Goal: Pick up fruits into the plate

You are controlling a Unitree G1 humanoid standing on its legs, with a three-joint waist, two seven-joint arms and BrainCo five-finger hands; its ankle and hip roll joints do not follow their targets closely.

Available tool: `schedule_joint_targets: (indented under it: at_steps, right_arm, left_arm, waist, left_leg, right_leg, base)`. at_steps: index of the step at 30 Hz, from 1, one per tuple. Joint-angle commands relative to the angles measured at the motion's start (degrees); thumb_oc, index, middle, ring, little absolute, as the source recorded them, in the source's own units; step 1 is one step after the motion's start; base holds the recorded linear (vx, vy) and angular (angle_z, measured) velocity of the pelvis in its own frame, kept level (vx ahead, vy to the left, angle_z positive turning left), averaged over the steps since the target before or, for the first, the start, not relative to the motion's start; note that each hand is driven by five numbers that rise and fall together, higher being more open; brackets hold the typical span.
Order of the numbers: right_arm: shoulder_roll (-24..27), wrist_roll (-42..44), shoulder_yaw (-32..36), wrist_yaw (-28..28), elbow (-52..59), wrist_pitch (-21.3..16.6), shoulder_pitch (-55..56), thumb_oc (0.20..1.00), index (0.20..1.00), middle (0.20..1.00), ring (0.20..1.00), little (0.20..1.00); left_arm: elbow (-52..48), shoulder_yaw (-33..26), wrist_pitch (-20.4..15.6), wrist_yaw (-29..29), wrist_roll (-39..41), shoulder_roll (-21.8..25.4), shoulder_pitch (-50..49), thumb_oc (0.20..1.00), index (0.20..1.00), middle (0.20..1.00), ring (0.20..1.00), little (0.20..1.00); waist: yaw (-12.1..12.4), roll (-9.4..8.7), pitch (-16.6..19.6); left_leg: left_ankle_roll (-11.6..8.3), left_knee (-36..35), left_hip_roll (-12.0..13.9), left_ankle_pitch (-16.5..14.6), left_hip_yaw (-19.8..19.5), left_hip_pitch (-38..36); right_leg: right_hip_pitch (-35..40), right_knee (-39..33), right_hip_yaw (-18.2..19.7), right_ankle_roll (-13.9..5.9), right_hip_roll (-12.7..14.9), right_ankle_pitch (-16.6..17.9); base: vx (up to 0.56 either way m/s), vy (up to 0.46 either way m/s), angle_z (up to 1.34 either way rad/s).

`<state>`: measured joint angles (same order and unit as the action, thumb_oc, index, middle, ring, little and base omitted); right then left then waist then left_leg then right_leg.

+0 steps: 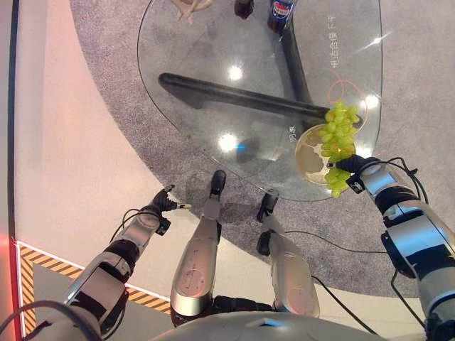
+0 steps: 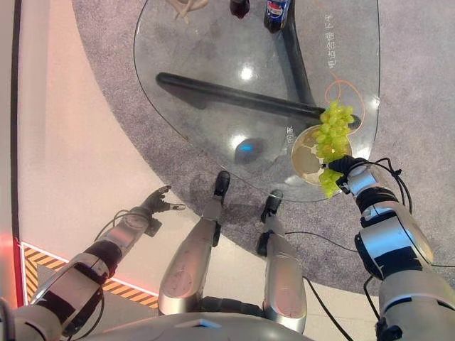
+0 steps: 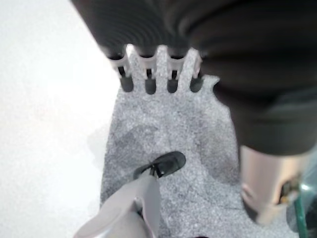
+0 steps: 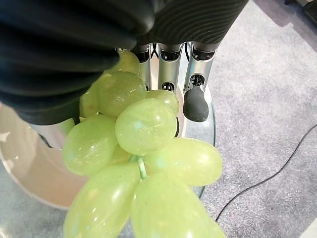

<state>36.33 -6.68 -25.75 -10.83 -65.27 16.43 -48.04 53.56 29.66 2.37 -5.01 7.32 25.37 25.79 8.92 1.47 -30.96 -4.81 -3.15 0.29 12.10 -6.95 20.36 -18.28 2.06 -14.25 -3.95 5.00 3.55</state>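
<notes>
Head views: right hand (image 1: pixel 355 168) at the glass table's (image 1: pixel 213 114) near right edge, curled onto green grapes (image 1: pixel 338 135) draped across the plate (image 1: pixel 307 158); left wrist: left hand (image 3: pixel 148 79) slack, empty; right wrist: bunch overhanging rim, likely to stay on the plate once released.

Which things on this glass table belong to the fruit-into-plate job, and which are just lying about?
Belong to the job:
- green grapes, draped over the plate's rim
- plate, at the table's near edge
- right hand, fingers curled on the grapes

Lying about:
- two dark bottles at the far edge
- pale object beside them, too cut off to identify
- glass table
</notes>
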Motion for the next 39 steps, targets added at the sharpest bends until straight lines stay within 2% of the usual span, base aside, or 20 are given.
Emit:
schedule_joint_targets:
  at_steps: [1,3,4,5,6,7,17,29,35,37,39]
  right_arm:
    - [3.35,-2.90,-3.41,2.21,-0.80,0.59,-0.81,0.200,0.200,0.200,0.200,0.200]
    - [2.68,-3.61,-3.82,2.88,-1.01,0.96,-0.82,0.200,0.200,0.200,0.200,0.200]
    - [2.26,-4.23,-3.90,3.08,-1.23,1.22,-1.02,0.322,0.322,0.322,0.322,0.322]
    - [2.09,-4.75,-4.01,3.12,-1.35,1.23,-1.07,0.404,0.404,0.404,0.404,0.404]
    - [1.87,-5.09,-4.28,3.20,-1.49,1.39,-1.20,0.758,0.758,0.758,0.758,0.758]
    - [1.71,-5.33,-4.44,3.17,-1.59,1.68,-1.33,1.000,1.000,1.000,1.000,1.000]
    - [0.08,-6.38,-4.26,6.03,-4.53,4.02,-1.37,1.000,1.000,1.000,1.000,1.000]
    - [-0.46,-5.69,-2.85,9.00,-6.70,6.82,-0.63,1.000,1.000,1.000,1.000,1.000]
    - [-0.78,0.53,0.09,14.86,-7.21,4.94,1.59,1.000,1.000,1.000,1.000,1.000]
    - [-1.21,2.93,1.78,17.45,-6.97,3.54,3.39,1.000,1.000,1.000,1.000,1.000]
    - [-2.26,6.41,4.43,20.74,-5.77,0.47,7.85,1.000,1.000,1.000,1.000,1.000]
  left_arm:
    - [1.38,1.53,0.24,-1.15,1.59,-2.36,-0.31,1.000,1.000,1.000,1.000,1.000]
    - [1.21,1.93,0.41,-1.72,1.94,-3.06,-0.12,1.000,1.000,1.000,1.000,1.000]
    - [1.30,2.11,0.34,-1.95,2.08,-3.33,0.11,1.000,1.000,1.000,1.000,1.000]
    - [1.31,2.19,0.30,-2.02,2.12,-3.46,0.20,1.000,1.000,1.000,1.000,1.000]
    - [1.37,2.31,0.30,-2.19,2.18,-3.71,0.39,1.000,1.000,1.000,1.000,1.000]
    - [1.41,2.37,0.33,-2.27,2.25,-3.85,0.52,1.000,1.000,1.000,1.000,1.000]
    - [1.25,3.11,0.49,-2.04,2.65,-4.52,1.06,1.000,1.000,1.000,1.000,1.000]
    - [2.63,2.91,0.03,-1.53,2.00,-4.86,1.29,1.000,1.000,1.000,1.000,1.000]
    - [4.13,2.26,-0.30,-1.14,1.58,-4.95,1.05,1.000,1.000,1.000,1.000,1.000]
    - [4.54,2.01,-0.28,-0.86,1.55,-5.09,0.60,1.000,1.000,1.000,1.000,1.000]
    - [5.54,1.51,-0.81,-0.69,1.33,-5.40,-1.09,1.000,1.000,1.000,1.000,1.000]
  waist:
    - [-1.42,0.31,1.16]
    - [-1.57,0.62,1.16]
    - [-1.60,0.78,1.16]
    - [-1.60,0.87,1.16]
    - [-1.58,0.97,1.16]
    - [-1.58,1.02,1.16]
    - [-1.12,1.99,1.16]
    - [-0.95,1.62,1.16]
    - [-1.30,1.00,1.16]
    - [-1.48,0.82,1.17]
    - [-1.90,0.25,2.62]
  left_leg:
    - [3.33,8.61,-2.89,-12.40,2.41,0.79]
    - [3.40,8.74,-3.04,-12.38,2.65,1.18]
    - [3.46,8.89,-3.13,-12.35,2.65,1.51]
    - [3.48,8.93,-3.18,-12.33,2.67,1.64]
    - [3.51,8.95,-3.28,-12.29,2.70,1.79]
    - [3.53,9.00,-3.34,-12.27,2.71,1.88]
    - [3.84,9.47,-3.64,-12.53,3.02,2.14]
    - [3.99,9.08,-3.33,-13.07,3.66,0.00]
    - [3.84,8.25,-2.86,-13.49,4.22,-3.60]
    - [3.77,8.06,-2.72,-13.80,4.45,-5.43]
    - [3.59,7.40,-2.23,-14.51,4.97,-8.15]
  right_leg:
    - [-5.05,3.91,0.78,-1.81,2.59,-0.53]
    - [-5.71,4.22,0.87,-1.87,2.77,-0.50]
    - [-6.21,4.52,0.94,-1.90,2.86,-0.47]
    - [-6.39,4.62,0.93,-1.93,2.91,-0.46]
    - [-6.56,4.68,0.88,-1.95,2.99,-0.44]
    - [-6.67,4.74,0.87,-1.96,3.04,-0.42]
    - [-7.48,5.80,0.50,-2.20,3.64,-0.50]
    - [-5.68,5.79,0.47,-2.23,3.53,-0.79]
    - [-2.16,5.21,0.60,-2.17,3.26,-1.16]
    - [-0.35,5.01,0.76,-2.13,3.21,-1.39]
    - [2.41,4.29,1.16,-2.05,2.86,-1.87]
  base:
    - [-0.03,0.057,-0.01]
    - [-0.03,0.055,-0.08]
    - [-0.02,0.034,-0.10]
    - [-0.02,0.032,-0.05]
    - [0.00,0.000,0.00]
    - [-0.01,0.022,0.03]
    - [0.00,0.003,0.01]
    - [0.00,0.000,0.02]
    - [0.01,-0.003,0.03]
    - [0.02,0.003,0.00]
    - [0.08,0.001,-0.02]
